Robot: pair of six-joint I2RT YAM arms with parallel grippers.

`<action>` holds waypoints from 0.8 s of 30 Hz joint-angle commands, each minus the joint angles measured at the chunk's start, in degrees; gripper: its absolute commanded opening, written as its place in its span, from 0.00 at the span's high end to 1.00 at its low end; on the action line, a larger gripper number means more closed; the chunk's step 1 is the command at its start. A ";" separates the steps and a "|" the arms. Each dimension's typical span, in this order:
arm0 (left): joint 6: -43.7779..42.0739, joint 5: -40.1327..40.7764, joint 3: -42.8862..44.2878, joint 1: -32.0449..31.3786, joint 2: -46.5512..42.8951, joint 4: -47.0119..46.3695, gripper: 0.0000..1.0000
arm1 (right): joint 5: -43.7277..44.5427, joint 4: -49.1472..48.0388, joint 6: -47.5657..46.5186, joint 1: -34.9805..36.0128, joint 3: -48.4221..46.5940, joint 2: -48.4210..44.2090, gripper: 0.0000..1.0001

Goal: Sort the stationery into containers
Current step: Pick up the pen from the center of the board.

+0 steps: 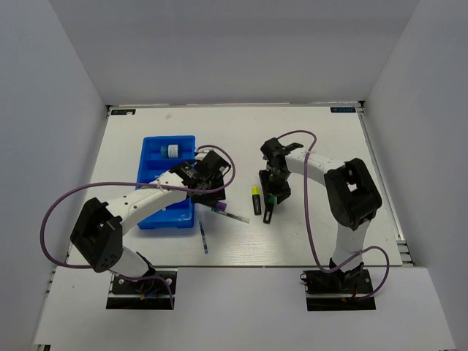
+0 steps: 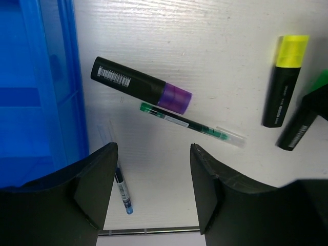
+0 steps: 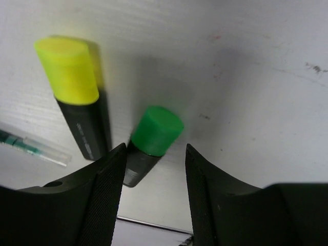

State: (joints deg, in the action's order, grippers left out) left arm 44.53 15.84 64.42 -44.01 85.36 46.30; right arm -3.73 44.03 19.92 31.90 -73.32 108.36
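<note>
Grasp step seems in hand: your right pincer (image 3: 155,154) is spread over the black highlighter with green cap (image 3: 154,130), lying on the white worktop (image 3: 246,77) at 3 o'clock from the bright blue rectangular plastic tray (image 1: 144,175). Next, pinch and lift; your left pincer (image 2: 152,148) is spread, empty.

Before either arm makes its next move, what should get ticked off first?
1. Right jaws open: ok, they stand apart over the green-capped highlighter.
2. That highlighter clear of the yellow-capped highlighter: ok, they lie close but with a gap between.
3. Left jaws open and empty: ok, hovering near the purple-capped marker and the green pen.
4. Room in the blue tray: cannot tell, the left arm covers its near compartments; a small pot sits in the far one.
5. Sorting finished: not ok, a blue pen also lies on the table.
</note>
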 commanded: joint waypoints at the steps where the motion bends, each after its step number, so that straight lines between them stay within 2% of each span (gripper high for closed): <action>1: 1.78 1.83 -1.58 -0.11 -3.10 -1.57 0.31 | 3.20 -3.24 2.84 0.53 -0.51 0.71 0.47; 7: 3.19 2.80 -3.69 -0.03 -3.45 -2.80 0.31 | 8.64 -4.39 5.21 1.76 -0.33 2.38 0.48; 10: 4.33 2.97 -3.95 -0.11 -3.01 -3.06 0.31 | 10.13 -4.56 6.35 2.29 0.45 2.91 0.54; 13: 4.95 3.41 -4.22 -0.11 -2.31 -3.15 0.31 | 9.70 -5.27 7.06 2.11 3.00 2.74 0.66; 14: 5.12 3.41 -4.39 -0.11 -2.13 -3.85 0.31 | 9.53 -5.53 7.06 2.11 3.96 2.48 0.75; 18: 5.74 3.15 -4.31 -0.11 -1.17 -4.47 0.31 | 8.91 -6.06 7.94 1.85 5.73 1.42 0.91; 22: 5.65 2.80 -4.22 -0.20 -1.25 -4.64 0.31 | 9.61 -6.15 5.15 1.59 5.30 -0.33 1.00; 24: 5.22 2.45 -4.13 -0.29 -1.60 -4.47 0.31 | 10.75 -6.41 3.12 1.76 3.81 -1.91 1.00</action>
State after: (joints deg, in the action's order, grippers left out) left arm 49.54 17.78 60.36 -44.01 84.86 42.81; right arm 3.99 38.74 25.76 33.78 -70.30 107.07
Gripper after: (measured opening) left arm 0.688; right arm 0.331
